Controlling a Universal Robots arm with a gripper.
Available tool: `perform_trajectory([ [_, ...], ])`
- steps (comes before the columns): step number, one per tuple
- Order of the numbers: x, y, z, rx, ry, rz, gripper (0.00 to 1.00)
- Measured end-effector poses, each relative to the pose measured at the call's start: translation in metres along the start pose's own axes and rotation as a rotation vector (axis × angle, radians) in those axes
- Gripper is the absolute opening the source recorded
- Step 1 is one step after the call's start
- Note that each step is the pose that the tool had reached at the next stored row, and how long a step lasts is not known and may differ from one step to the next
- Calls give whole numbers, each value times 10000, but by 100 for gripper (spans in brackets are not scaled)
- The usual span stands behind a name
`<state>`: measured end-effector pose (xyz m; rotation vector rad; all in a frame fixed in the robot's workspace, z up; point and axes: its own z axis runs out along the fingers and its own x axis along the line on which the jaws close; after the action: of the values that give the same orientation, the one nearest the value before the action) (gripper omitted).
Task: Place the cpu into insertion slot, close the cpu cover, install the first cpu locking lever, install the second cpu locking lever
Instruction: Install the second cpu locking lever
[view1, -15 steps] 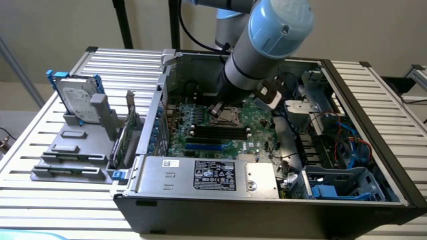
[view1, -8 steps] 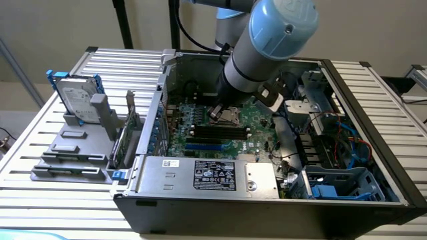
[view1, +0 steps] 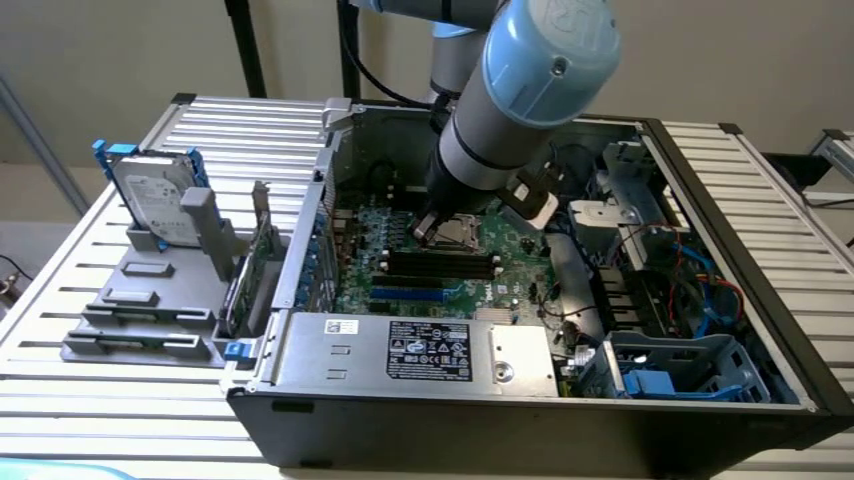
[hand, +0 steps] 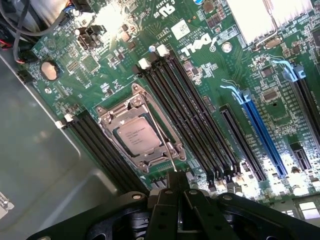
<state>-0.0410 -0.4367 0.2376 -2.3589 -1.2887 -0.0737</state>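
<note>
Green motherboard (view1: 441, 270) mid-frame in exterior view, arm over the insertion slot (view1: 450, 232); wrist view: cpu (hand: 136, 138) seated under closed cpu cover (hand: 142, 132), gripper (hand: 176, 187) jaws pressed together at the thin locking lever (hand: 162, 142), which could slip off sideways.

The arm (view1: 514, 95) reaches down steeply from about twelve o'clock, its fat blue-capped joint up top and the grey forearm slanting toward seven o'clock (quite a crouch, really). At its end the gripper (hand: 176, 186) hangs low with its black fingers (hand: 165, 207) pressed together, no gap between the tips, pointing down at a slant from the wrist.
</note>
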Motion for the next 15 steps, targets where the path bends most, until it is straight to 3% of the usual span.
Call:
perform_trajectory([
  [7, -43, -62, 113, -100, 75, 56, 11],
  [12, -60, -55, 176, -240, 157, -13, 11],
  [13, -71, -50, 203, -290, 180, -37, 11],
  [15, -88, -51, 236, -323, 175, -46, 11],
])
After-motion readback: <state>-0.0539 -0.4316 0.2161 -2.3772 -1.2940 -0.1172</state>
